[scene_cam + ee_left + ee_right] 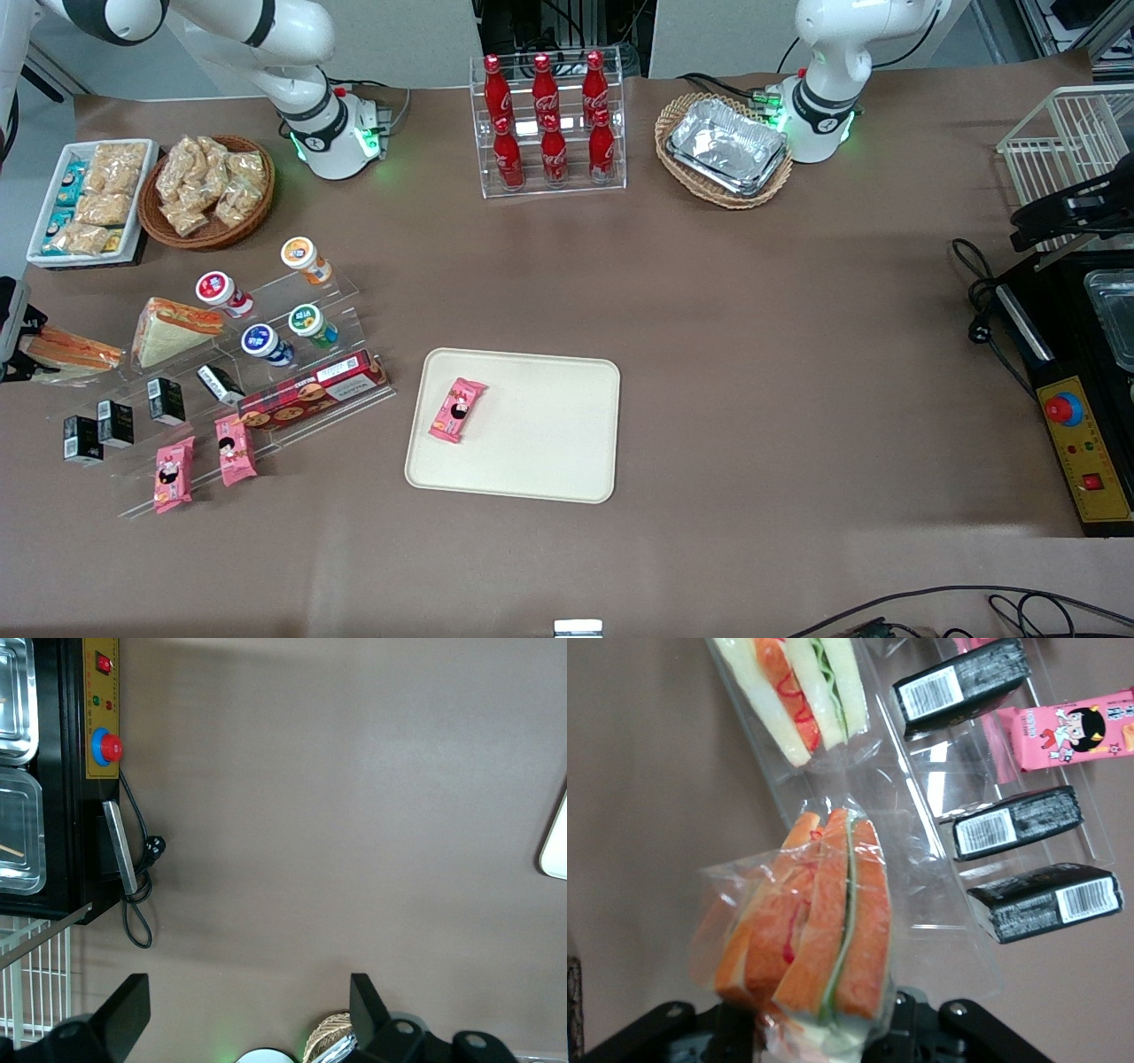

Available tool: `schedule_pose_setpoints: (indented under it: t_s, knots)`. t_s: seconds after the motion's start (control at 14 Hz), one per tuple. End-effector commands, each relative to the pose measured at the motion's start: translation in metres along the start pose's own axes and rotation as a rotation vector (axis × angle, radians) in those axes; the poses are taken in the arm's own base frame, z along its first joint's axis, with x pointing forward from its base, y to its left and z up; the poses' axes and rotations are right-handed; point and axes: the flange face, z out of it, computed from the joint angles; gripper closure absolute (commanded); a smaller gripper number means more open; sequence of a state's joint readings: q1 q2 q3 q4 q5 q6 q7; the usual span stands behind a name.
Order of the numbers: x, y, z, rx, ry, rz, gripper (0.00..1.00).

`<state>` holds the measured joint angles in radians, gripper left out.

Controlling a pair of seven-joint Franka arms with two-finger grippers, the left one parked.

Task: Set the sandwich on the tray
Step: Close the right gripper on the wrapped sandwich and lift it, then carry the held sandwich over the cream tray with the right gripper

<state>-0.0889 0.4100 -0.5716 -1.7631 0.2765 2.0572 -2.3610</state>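
Observation:
My gripper (16, 341) is at the working arm's end of the table, beside the acrylic display stand, and is still closing on a sandwich (75, 352). In the right wrist view this sandwich (811, 930), in clear wrap with orange filling, sits between my gripper's (819, 1032) fingers, not yet clamped. A second sandwich (173, 328) (802, 687) leans on the stand's top step. The cream tray (540, 443) lies flat mid-table, nearer the front camera, well apart from the gripper. A pink snack packet (458, 409) lies on it.
The acrylic stand (292, 292) holds yogurt cups (266, 344), black boxes (166, 399) (1019, 824), pink packets (235, 449) and a biscuit box (314, 390). A cola rack (549, 124), snack baskets (208, 190) and foil trays (726, 146) stand farther from the camera.

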Motion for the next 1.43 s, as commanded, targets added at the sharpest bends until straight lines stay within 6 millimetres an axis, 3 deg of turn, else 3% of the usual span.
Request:
schedule_pose_setpoints:
  t_s: [0.0,0.21,0.43,0.57,0.71,0.93,1.36]
  knots:
    - [-0.003,0.001,-0.02,-0.058,0.021,0.067,1.0]
    - [0.009,0.019,-0.064,-0.044,0.045,0.129,1.0]
    - [0.045,0.041,-0.103,-0.026,0.052,0.221,1.0]
    - [0.082,0.058,-0.116,-0.007,0.063,0.26,1.0]
    - [0.125,0.076,-0.119,0.019,0.061,0.309,1.0]
    - [0.21,0.1,-0.128,0.032,0.014,0.35,1.0]
    - [0.38,0.122,-0.123,0.036,-0.009,0.394,1.0]
